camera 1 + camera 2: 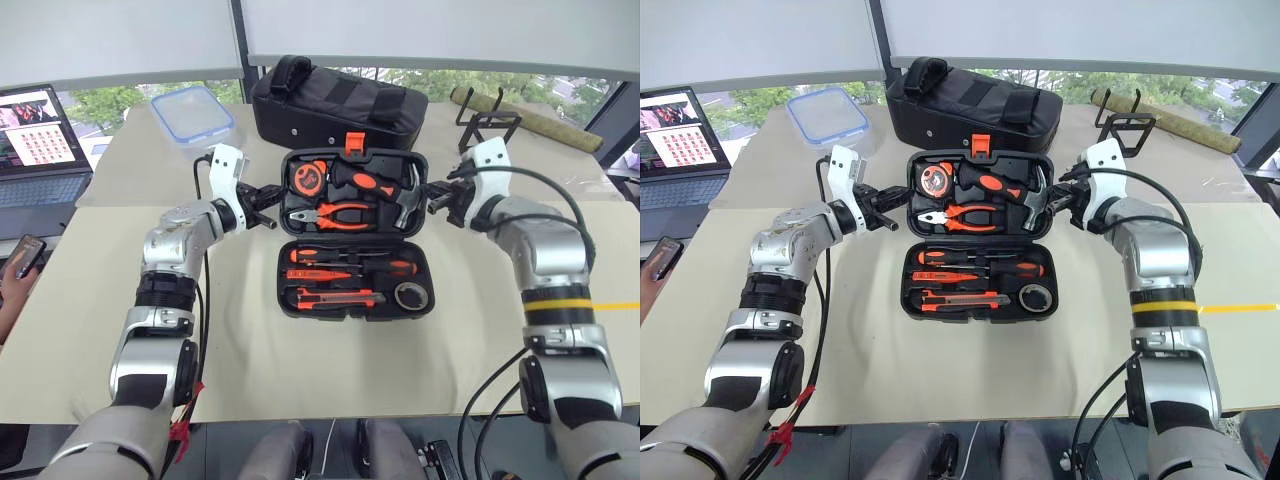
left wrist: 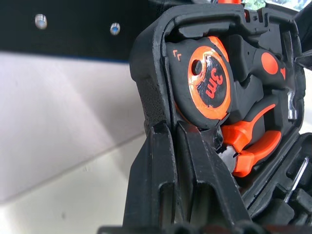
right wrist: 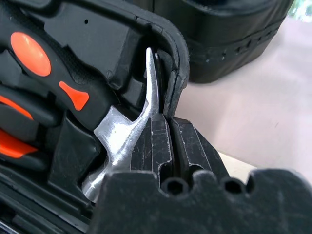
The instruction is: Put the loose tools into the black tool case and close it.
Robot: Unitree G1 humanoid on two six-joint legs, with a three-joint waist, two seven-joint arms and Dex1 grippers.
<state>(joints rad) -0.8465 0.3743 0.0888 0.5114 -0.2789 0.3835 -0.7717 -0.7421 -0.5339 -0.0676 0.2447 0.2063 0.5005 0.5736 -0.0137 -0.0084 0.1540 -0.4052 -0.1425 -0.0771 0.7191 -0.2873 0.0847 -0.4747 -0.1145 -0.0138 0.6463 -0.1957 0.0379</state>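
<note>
Nearest, the flat black hard-plastic clamshell tool case [image 1: 355, 235] lies open on the beige table [image 1: 300, 360], its near half filled: two black-and-orange-handled screwdrivers [image 1: 350, 264] in the upper slots of that half, a small orange tester screwdriver [image 1: 320, 274] just below them, an orange-and-black utility knife [image 1: 335, 297] along the near edge, and a small dark tape roll [image 1: 408, 295] in the near right corner. The far half of the case stands tilted up off the table and carries an orange-and-black tape measure [image 1: 308, 180] in its left corner, orange-handled pliers [image 1: 335, 214] across the middle, and a steel hammer [image 1: 405, 205] at the right, with a small orange latch [image 1: 353, 143] on its far rim. Left gripper [image 1: 272, 210] has its two black fingers pinched together on the left rim of that raised half, right beside the tape measure; the left wrist view shows the fingers [image 2: 161, 180] meeting at the case edge. Right gripper [image 1: 432, 198] is likewise clamped on the right rim, next to the hammer's claw, fingers [image 3: 158, 141] together on the plastic lip. Behind the case sits a larger black fabric bag with straps [image 1: 335, 100]. Left of that bag, a clear blue-rimmed lidded container [image 1: 192, 112]. Far left of the case, an open laptop [image 1: 38, 150].
</note>
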